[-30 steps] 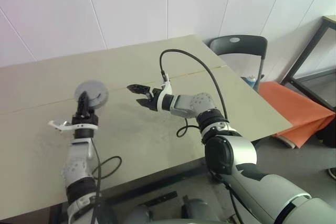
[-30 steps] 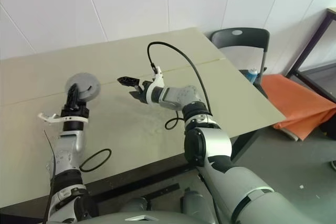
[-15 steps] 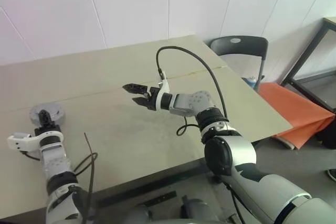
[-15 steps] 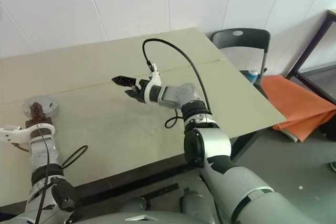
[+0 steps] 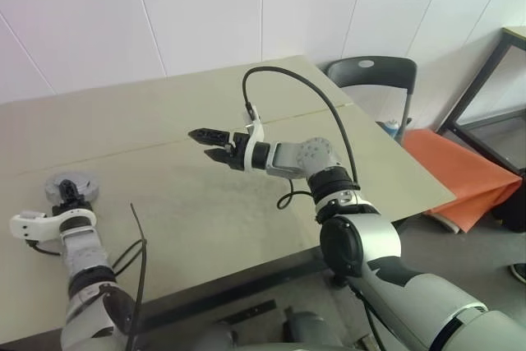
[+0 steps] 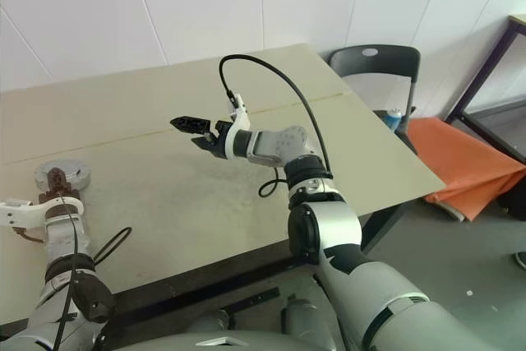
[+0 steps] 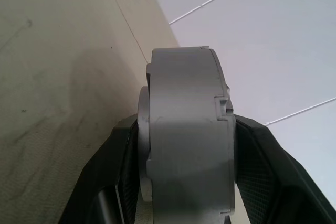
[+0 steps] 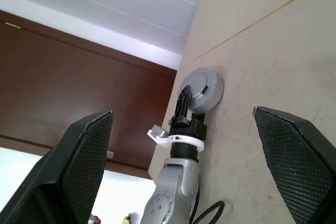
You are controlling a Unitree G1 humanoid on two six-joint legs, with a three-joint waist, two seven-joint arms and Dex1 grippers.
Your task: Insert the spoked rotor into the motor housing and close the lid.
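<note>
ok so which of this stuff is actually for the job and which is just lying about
For the job:
grey motor part, gripped by the left gripper
right gripper, open
table

Lying about:
chair
orange mat
small bottle

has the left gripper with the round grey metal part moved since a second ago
Yes. The left gripper, shut on the round grey metal part, has swung away from the table's centre seam toward the table's left edge.
</note>
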